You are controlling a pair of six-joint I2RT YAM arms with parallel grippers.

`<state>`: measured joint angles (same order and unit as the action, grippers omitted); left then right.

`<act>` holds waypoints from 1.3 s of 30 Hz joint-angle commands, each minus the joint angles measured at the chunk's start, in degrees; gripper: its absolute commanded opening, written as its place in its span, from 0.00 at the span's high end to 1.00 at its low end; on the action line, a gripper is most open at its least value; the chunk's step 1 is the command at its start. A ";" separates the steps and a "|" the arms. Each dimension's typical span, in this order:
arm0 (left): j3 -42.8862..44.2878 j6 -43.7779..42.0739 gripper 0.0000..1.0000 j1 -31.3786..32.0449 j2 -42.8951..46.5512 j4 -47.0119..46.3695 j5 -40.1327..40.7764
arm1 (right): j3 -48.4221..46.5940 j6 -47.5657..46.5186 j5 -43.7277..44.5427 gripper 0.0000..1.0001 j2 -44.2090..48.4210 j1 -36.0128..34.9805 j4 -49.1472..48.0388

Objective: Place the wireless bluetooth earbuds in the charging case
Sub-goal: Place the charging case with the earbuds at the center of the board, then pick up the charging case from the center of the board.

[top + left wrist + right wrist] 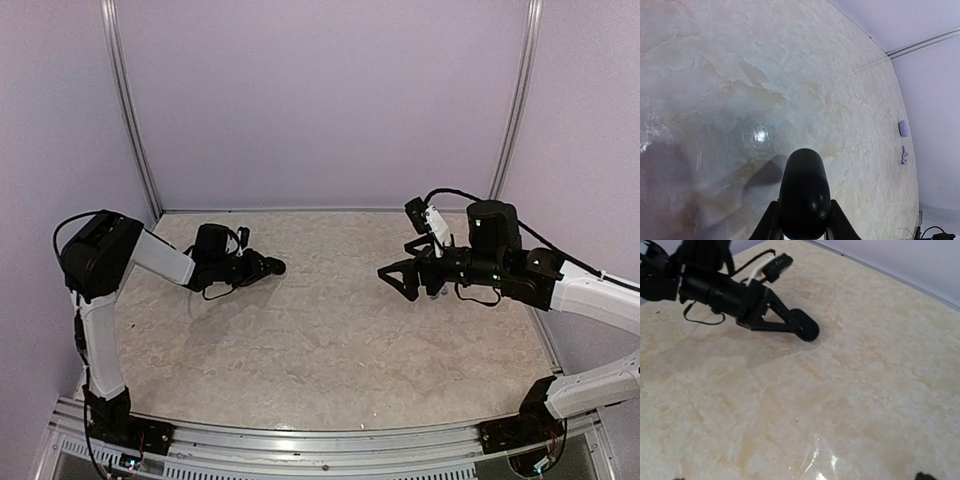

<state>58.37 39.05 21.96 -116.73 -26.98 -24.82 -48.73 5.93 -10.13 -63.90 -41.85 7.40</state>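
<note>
My left gripper (258,267) is shut on a black oval charging case (272,266) and holds it just above the table at the left. In the left wrist view the case (804,190) sits closed between the jaws (804,220). The right wrist view shows the same case (805,330). Two tiny pale lavender pieces, a rounded one (903,128) and a stemmed earbud (904,156), lie on the right part of the table. My right gripper (398,282) is open and empty over the right middle of the table.
The marble-patterned table (320,340) is walled by lavender panels at the back and sides. The right arm's cable (560,250) loops behind it. A metal rail (320,435) runs along the near edge.
</note>
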 commanded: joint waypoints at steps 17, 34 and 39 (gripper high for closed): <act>1.66 -5.53 0.09 1.01 3.63 10.73 8.92 | 0.74 2.36 -0.80 0.01 -5.51 14.34 -2.51; -8.52 -14.12 0.01 6.77 25.60 6.38 31.07 | -1.43 4.75 14.11 0.00 -21.92 27.39 -1.38; -10.22 -14.80 0.01 6.61 29.16 4.92 29.72 | -3.39 4.63 14.18 0.00 -28.37 28.93 -2.51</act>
<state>50.02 26.28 28.84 -90.54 -19.07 3.88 -49.80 10.02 2.22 -88.58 -13.96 6.13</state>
